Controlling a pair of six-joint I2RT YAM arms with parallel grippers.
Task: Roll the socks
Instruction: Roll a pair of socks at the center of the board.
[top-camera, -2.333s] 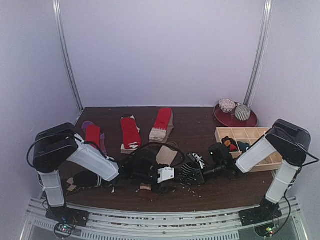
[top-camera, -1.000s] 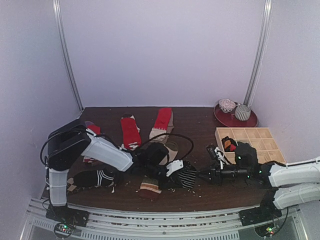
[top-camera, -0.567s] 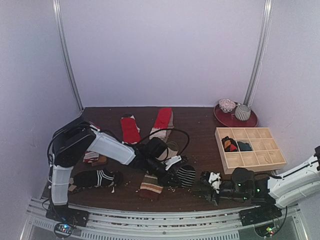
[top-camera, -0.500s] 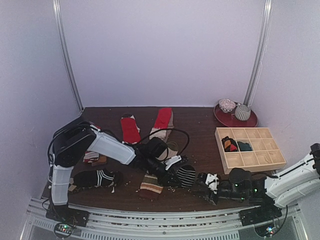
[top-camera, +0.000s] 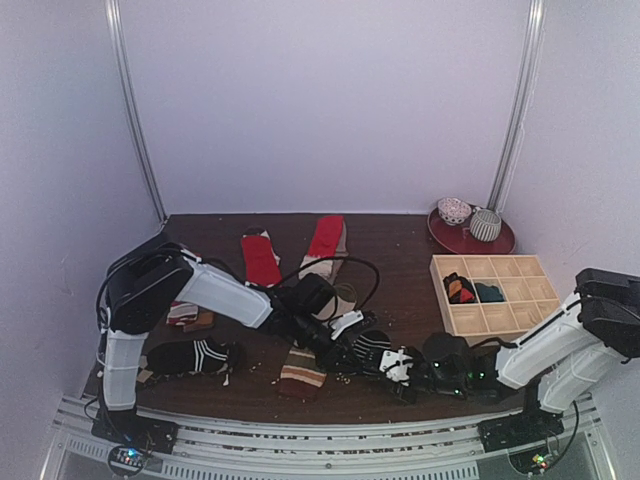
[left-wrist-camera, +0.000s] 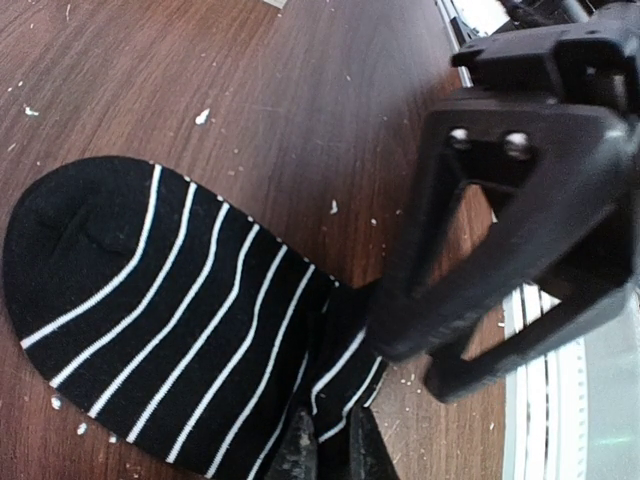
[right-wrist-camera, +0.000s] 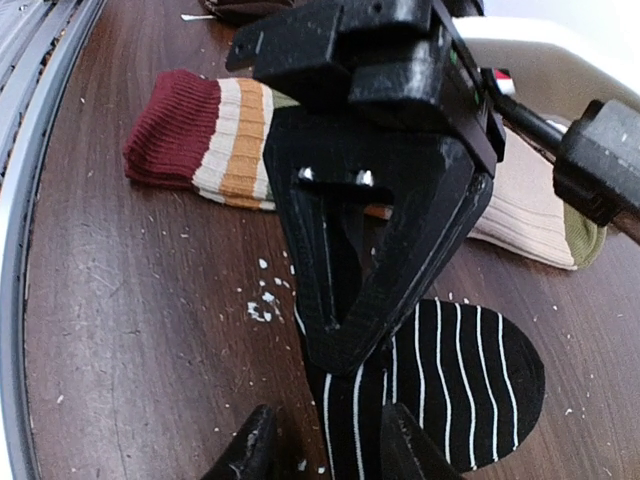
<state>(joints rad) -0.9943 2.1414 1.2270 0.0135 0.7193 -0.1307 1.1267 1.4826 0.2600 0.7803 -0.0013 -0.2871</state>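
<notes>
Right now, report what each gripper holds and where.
Left gripper: jaws shut on the bunched narrow end of the black striped sock. Right gripper: jaws apart, straddling that end, holding nothing.

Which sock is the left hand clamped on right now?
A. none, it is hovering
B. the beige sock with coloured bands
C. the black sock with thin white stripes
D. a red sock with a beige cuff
C: in the right wrist view the left hand has its fingers closed to a point on the black striped sock.

Both arms stretched low, tips nearly meeting; left hand (left-wrist-camera: 330, 455) pinched closed, right hand (right-wrist-camera: 330, 450) spread apart.
</notes>
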